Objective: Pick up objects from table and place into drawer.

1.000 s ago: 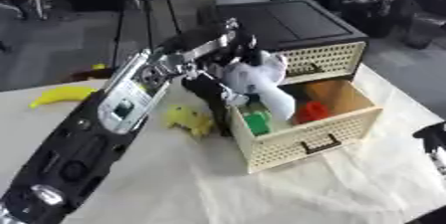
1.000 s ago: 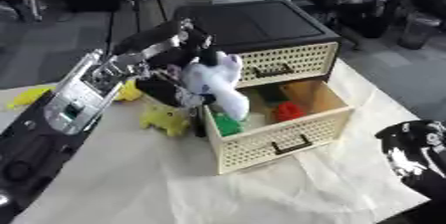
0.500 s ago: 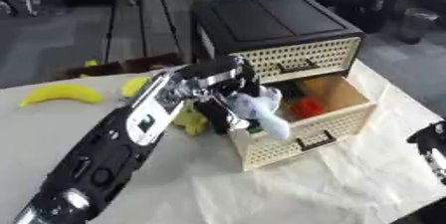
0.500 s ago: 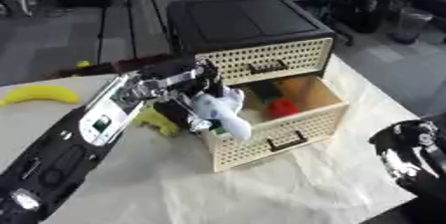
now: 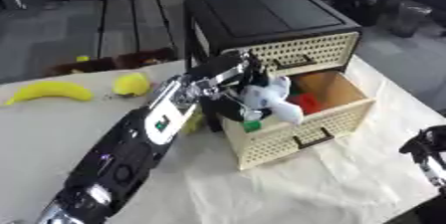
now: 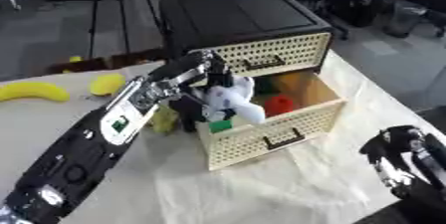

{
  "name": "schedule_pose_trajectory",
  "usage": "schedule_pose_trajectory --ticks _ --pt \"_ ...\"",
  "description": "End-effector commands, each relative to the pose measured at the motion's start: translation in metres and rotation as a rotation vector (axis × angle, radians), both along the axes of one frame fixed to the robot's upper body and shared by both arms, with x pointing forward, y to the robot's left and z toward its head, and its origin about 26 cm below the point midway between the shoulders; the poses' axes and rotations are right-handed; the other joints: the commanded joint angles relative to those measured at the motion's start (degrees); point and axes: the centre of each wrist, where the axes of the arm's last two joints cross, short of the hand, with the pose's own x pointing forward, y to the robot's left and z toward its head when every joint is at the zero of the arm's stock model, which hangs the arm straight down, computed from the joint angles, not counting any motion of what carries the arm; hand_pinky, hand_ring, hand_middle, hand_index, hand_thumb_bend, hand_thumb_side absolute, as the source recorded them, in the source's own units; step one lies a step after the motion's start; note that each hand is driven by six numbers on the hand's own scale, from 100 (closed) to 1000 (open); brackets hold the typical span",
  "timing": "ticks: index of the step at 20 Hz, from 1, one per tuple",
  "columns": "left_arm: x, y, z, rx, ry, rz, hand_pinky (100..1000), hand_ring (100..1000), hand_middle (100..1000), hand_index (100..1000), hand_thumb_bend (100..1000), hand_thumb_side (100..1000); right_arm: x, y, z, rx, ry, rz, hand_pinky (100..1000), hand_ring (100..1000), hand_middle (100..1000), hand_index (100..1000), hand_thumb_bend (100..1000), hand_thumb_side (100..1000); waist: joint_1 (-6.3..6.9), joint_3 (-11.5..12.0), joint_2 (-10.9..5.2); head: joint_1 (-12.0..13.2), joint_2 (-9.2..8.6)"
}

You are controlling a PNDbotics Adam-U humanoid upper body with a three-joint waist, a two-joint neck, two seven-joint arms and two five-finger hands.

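White and fluffy, the soft toy (image 5: pixel 272 99) hangs over the near left corner of the open drawer (image 5: pixel 296 121), and the left hand (image 5: pixel 233 76) has its fingers curled around it. Red (image 6: pixel 278 103) and green things (image 6: pixel 219 125) lie inside the drawer. The right hand (image 6: pixel 402 156) is held in the air, right of the drawer, fingers bent, holding nothing, and a banana (image 5: pixel 48 91) lies on the tabletop (image 5: pixel 52 133) far left of the drawer.
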Motion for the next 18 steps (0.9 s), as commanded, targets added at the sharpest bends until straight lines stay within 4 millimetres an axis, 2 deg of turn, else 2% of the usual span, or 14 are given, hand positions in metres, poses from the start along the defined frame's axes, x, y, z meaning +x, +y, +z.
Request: schedule_pose_trajectory --ticks 1,2,3,4,5,8,10,13,15,18 --pt "-0.001 0.002 0.022 0.0 -0.161 0.029 572 461 555 638 292 141 0.001 0.002 0.015 -0.003 -0.04 0.019 100 240 341 567 100 841 -0.19 -0.4 -0.55 0.5 -0.94" --pt "0.0 0.003 0.02 0.011 -0.182 0.041 585 473 567 653 311 138 0.001 0.002 0.015 -0.001 -0.04 0.021 100 240 341 566 100 841 -0.16 -0.6 -0.5 0.6 -1.05" --pt "0.0 0.004 0.019 0.022 -0.198 0.049 608 499 590 679 437 166 0.001 0.003 0.015 0.001 -0.04 0.022 100 239 340 565 100 841 -0.14 -0.7 -0.47 0.7 -1.12" --pt "0.001 0.004 0.018 0.031 -0.214 0.055 623 515 604 696 505 187 0.001 0.003 0.015 0.001 -0.04 0.023 100 238 339 565 100 841 -0.11 -0.7 -0.45 0.8 -1.15" --pt "0.002 0.005 0.017 0.041 -0.229 0.06 636 528 616 707 637 247 0.001 0.003 0.015 0.001 -0.04 0.024 100 237 338 564 100 841 -0.09 -0.8 -0.43 0.8 -1.17" --pt "0.003 0.007 0.014 0.06 -0.259 0.068 661 557 645 727 829 332 0.001 0.003 0.016 0.001 -0.04 0.023 100 236 337 563 100 840 0.03 -0.9 -0.41 0.9 -1.17" --pt "0.004 0.008 0.012 0.074 -0.266 0.073 672 569 656 737 893 367 0.001 0.002 0.016 0.0 -0.039 0.022 100 235 336 563 100 840 0.1 -0.9 -0.39 0.8 -1.18" --pt "0.004 0.01 0.01 0.1 -0.274 0.085 685 583 670 750 942 407 0.001 0.001 0.016 -0.001 -0.039 0.019 100 235 336 562 100 840 0.15 -0.9 -0.37 0.9 -1.19" --pt "0.004 0.01 0.009 0.113 -0.281 0.095 696 595 677 754 1000 467 0.001 0.0 0.016 -0.001 -0.04 0.016 100 235 336 562 100 838 0.18 -0.8 -0.36 0.9 -1.2" --pt "0.004 0.01 0.009 0.105 -0.29 0.098 678 565 649 740 983 451 0.001 0.0 0.016 -0.002 -0.04 0.015 100 235 336 562 100 837 0.2 -0.7 -0.36 0.8 -1.15"
